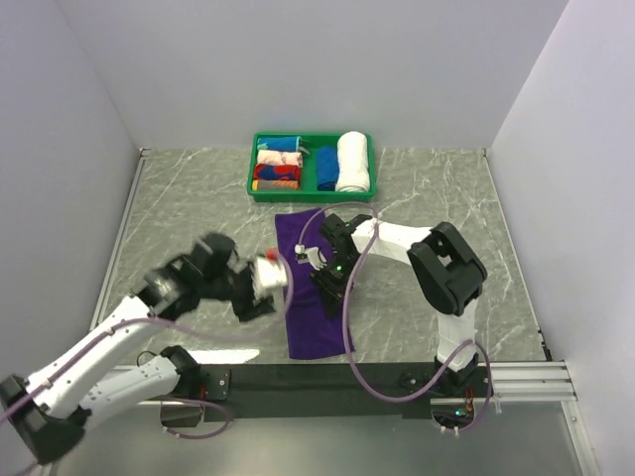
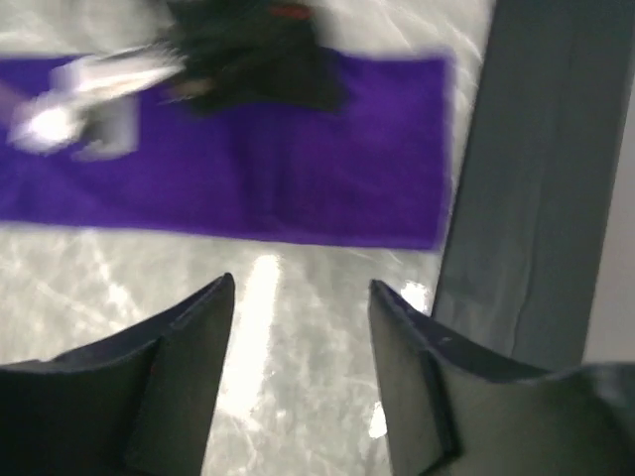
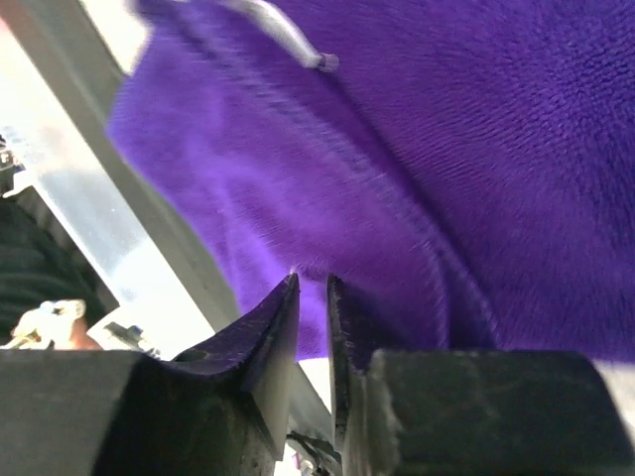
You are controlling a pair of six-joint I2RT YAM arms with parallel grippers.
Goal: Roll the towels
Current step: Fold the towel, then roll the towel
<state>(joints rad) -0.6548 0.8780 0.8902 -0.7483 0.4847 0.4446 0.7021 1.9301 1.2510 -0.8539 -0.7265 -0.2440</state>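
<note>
L side: left arm (image 1: 109, 342) reaches in from near-L corner, blurred in top view. left gripper (image 1: 270, 278) is raised well above bare table (image 1: 189, 198), just beside the L long edge of the towel (image 1: 316, 327). It doesn't touch the cloth. Wrist view: its 2 fingers (image 2: 189, 357) stand apart w/ nothing btwn them, only grey marbled tabletop below, so open and empty.

Centre: towel is deep purple, lies spread flat and unrolled on the table. Long axis runs near-to-far, near end close to the black base rail (image 1: 298, 382). Just behind its far end is a green tray (image 1: 298, 195) w/ multicolour rolls (image 1: 278, 164) on L, blue roll (image 1: 324, 169) in middle, white roll (image 1: 351, 161) on R.

R of centre: right gripper (image 1: 332, 273) is down on the towel's mid section. Wrist view: tips nearly together, only a narrow slit, cloth rucked into a ridge beside them. Can't tell if cloth is pinched or only pressed.

R side: right arm (image 1: 446, 263) bends back to its base at near-R.
</note>
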